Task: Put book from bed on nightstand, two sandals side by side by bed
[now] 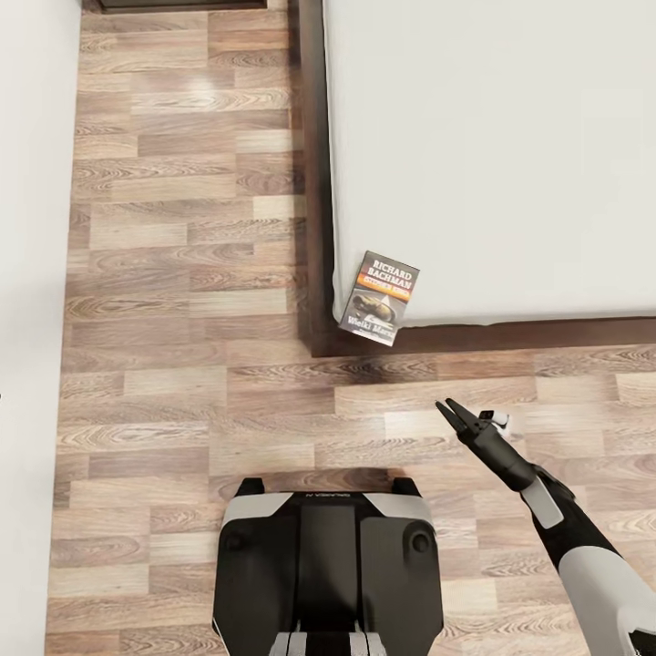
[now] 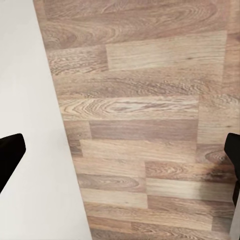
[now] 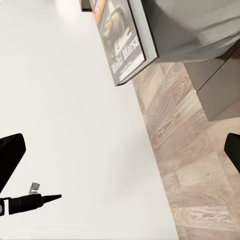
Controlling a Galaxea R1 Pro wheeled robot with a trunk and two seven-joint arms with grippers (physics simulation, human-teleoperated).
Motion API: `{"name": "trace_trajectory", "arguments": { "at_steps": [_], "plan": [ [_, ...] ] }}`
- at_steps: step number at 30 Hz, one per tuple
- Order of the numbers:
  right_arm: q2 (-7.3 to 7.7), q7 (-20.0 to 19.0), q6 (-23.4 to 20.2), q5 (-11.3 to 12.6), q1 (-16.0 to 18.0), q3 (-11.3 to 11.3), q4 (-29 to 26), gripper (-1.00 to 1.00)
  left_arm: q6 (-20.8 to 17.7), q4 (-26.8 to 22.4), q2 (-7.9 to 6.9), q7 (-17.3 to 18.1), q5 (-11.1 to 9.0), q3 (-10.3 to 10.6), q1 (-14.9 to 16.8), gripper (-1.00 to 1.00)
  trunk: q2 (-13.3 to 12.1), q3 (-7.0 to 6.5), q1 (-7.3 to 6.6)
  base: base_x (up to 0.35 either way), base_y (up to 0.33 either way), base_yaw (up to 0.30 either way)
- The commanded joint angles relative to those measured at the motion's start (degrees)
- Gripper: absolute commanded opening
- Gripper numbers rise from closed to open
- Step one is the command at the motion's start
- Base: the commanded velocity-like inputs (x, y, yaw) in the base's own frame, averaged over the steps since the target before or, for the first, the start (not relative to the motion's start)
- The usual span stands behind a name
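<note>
Book point(image 1: 380, 299) lies at the near corner of the bed point(image 1: 492, 155), its lower edge overhanging the mattress edge toward the dark frame; cover up, "RICHARD BACHMAN" legible. Right gripper point(image 1: 460, 417) sits over the wood floor point(image 1: 182, 273), at about 4 o'clock from the book, apart from it, fingers parted, holding nothing. Left wrist view: left gripper point(image 2: 120, 155) fingertips wide apart at the frame edges, nothing between them, plank floor below. Robot base point(image 1: 328, 565) at 6 o'clock.

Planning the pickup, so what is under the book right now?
The book lies on the light grey mattress corner of the bed, its lower end overhanging the dark frame. The mattress patch beneath its cover is hidden.
</note>
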State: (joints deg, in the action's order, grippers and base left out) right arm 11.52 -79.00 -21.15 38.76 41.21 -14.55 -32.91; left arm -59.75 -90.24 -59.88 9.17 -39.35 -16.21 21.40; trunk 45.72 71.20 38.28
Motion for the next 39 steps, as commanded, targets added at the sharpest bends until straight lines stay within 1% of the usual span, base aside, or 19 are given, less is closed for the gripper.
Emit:
{"name": "trace_trajectory", "arguments": {
  "at_steps": [1,5,8,12,13,16,25,39],
  "plan": [
    [0.00,-0.07,-0.61,0.18,0.23,0.39,0.02,1.00,-0.25,0.00,0.00,0.59,0.54,-0.05,0.05,1.00,0.46,0.21,0.24,0.000,0.000,0.000],
    [-0.01,0.11,-0.60,0.18,1.27,2.06,0.03,1.00,-0.25,0.00,0.02,0.59,0.70,-0.05,0.05,1.00,2.06,0.93,1.12,0.000,0.000,0.000],
    [-0.04,0.35,-0.57,0.16,2.08,2.74,0.03,1.00,-0.25,0.03,0.02,0.59,0.76,-0.05,0.03,1.00,3.27,1.47,1.78,0.000,0.000,0.000],
    [-0.34,2.64,-0.38,0.17,3.62,4.17,0.00,1.00,-0.25,0.05,0.08,0.58,0.81,-0.05,-0.01,1.00,4.87,2.19,2.65,0.000,0.000,0.000],
    [-0.34,2.64,-0.38,0.17,3.62,4.17,0.00,1.00,-0.25,0.05,0.08,0.58,0.81,-0.05,-0.01,1.00,5.27,2.37,2.87,0.000,0.000,0.000],
    [-0.82,4.20,-0.24,0.17,4.65,5.28,-0.02,1.00,-0.25,0.05,0.10,0.58,0.85,-0.02,-0.03,1.00,6.47,2.90,3.53,0.000,0.000,0.000],
    [-1.51,5.43,-0.07,0.17,5.60,6.47,-0.04,1.00,-0.25,0.06,0.11,0.58,0.88,0.03,-0.04,1.00,10.08,4.52,5.51,0.000,0.000,0.000],
    [-1.77,5.88,-0.04,0.18,6.22,6.84,-0.05,1.00,-0.25,0.07,0.20,0.58,0.93,0.04,-0.04,1.00,10.08,4.52,5.51,0.000,0.000,0.000]
  ]
}}
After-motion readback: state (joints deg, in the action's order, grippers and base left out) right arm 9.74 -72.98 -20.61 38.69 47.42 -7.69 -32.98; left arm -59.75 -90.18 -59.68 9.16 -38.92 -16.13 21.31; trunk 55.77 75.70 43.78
